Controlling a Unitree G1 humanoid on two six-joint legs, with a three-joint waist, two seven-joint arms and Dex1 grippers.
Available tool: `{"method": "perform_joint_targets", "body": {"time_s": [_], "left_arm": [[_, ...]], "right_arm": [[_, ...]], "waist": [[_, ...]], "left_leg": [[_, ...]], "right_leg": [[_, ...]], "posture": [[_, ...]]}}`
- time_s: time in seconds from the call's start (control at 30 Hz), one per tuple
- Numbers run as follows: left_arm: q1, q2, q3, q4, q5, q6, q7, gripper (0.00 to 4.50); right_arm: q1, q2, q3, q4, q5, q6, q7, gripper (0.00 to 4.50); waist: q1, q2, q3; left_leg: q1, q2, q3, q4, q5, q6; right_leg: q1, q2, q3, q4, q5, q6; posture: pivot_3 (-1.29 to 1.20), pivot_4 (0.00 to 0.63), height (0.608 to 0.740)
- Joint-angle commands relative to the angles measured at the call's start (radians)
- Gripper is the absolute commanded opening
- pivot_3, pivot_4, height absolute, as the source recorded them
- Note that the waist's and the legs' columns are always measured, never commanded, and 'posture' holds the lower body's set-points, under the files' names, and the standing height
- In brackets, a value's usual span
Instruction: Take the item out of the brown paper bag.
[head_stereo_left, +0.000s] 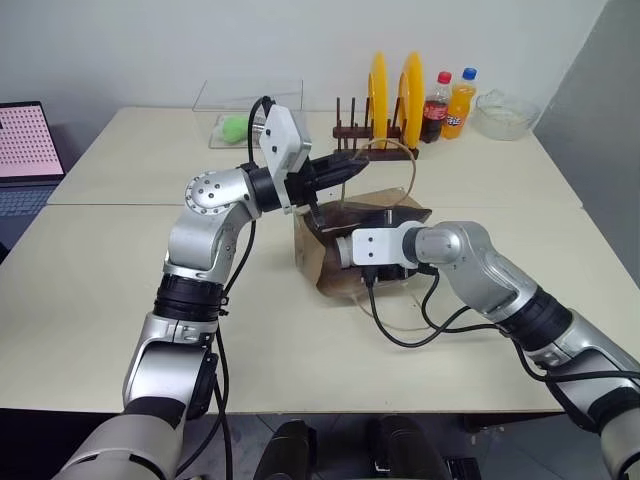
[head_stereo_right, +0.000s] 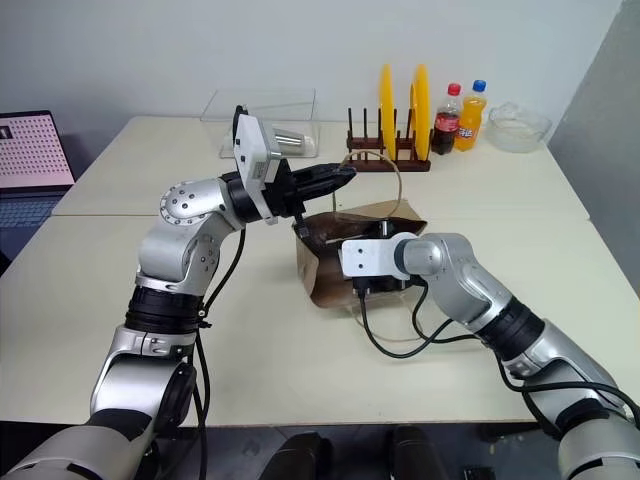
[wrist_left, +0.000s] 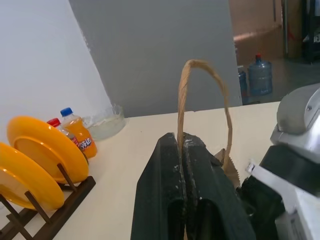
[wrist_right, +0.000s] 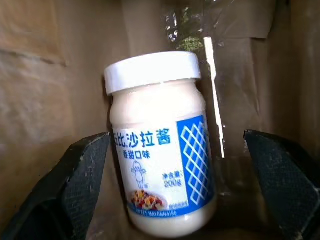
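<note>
Right gripper (wrist_right: 170, 190) is inside the bag (head_stereo_left: 335, 270), fingers (wrist_right: 75, 190) spread wide either side of the bottle (wrist_right: 160, 150), not gripping yet. Bottle lies in the bag's interior, cap toward the far paper wall, label facing the wrist cam; left finger looks just beside it or touching, right finger well apart. Left gripper (head_stereo_left: 345, 172) is clenched on one handle (wrist_left: 200, 100), holding the mouth up and open. Risks: closing off-centre would shove the bottle sideways instead of clamping it. Smooth rounded plastic could squirt out of the pads. Pulling out could snag the right wrist on the bag rim and drag the bag, since only the thin handle restrains it; that handle may slip or tear. Plate rack (head_stereo_left: 375, 125) and sodas (head_stereo_left: 447, 105) are well apart, no issue.
</note>
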Motion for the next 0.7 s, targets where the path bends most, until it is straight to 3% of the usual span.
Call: {"method": "perform_joint_targets", "body": {"time_s": [0.03, 0.13, 0.33, 0.57, 0.7], "left_arm": [[-0.031, 0.004, 0.019, -0.01, -0.003, -0.026, 0.004, 0.0], [-0.029, 0.004, 0.017, -0.005, 0.001, -0.032, 0.005, 0.0], [-0.026, 0.017, 0.01, 0.032, 0.048, -0.06, 0.027, 0.0], [-0.044, 0.019, 0.006, 0.086, 0.094, -0.091, 0.05, 0.0], [-0.06, 0.017, 0.002, 0.122, 0.119, -0.104, 0.069, 0.0]], "right_arm": [[-0.035, 0.02, 0.017, 0.089, -0.062, -0.06, 0.024, 4.49], [-0.044, 0.054, 0.011, 0.15, -0.086, -0.086, 0.034, 4.49], [-0.047, 0.074, -0.035, 0.145, -0.093, -0.117, 0.064, 3.01], [-0.019, 0.038, -0.124, -0.014, -0.04, -0.128, 0.13, 3.01], [0.021, 0.009, -0.24, -0.176, 0.095, -0.142, 0.183, 3.01]], "waist": [[0.0, 0.0, 0.0], [-0.001, 0.0, 0.0], [-0.002, 0.0, 0.0], [-0.001, 0.0, 0.0], [0.001, 0.0, 0.0]], "left_leg": [[0.0, 0.0, 0.0, 0.0, 0.0, 0.0], [0.0, 0.0, 0.0, 0.0, 0.0, 0.0], [0.001, 0.0, 0.0, 0.0, 0.0, -0.001], [-0.001, 0.0, 0.0, 0.0, 0.001, -0.001], [-0.003, 0.0, -0.001, 0.0, 0.001, -0.002]], "right_leg": [[0.0, 0.0, 0.0, 0.0, 0.0, 0.0], [0.0, 0.0, 0.0, 0.0, 0.0, 0.0], [0.0, 0.0, 0.0, 0.001, 0.0, 0.0], [-0.002, 0.0, 0.0, 0.001, 0.0, 0.0], [-0.003, 0.0, -0.001, 0.0, 0.0, 0.0]], "posture": [[0.0, 0.15, 0.74], [0.0, 0.15, 0.74], [0.0, 0.15, 0.74], [0.0, 0.15, 0.74], [0.0, 0.15, 0.74]]}}
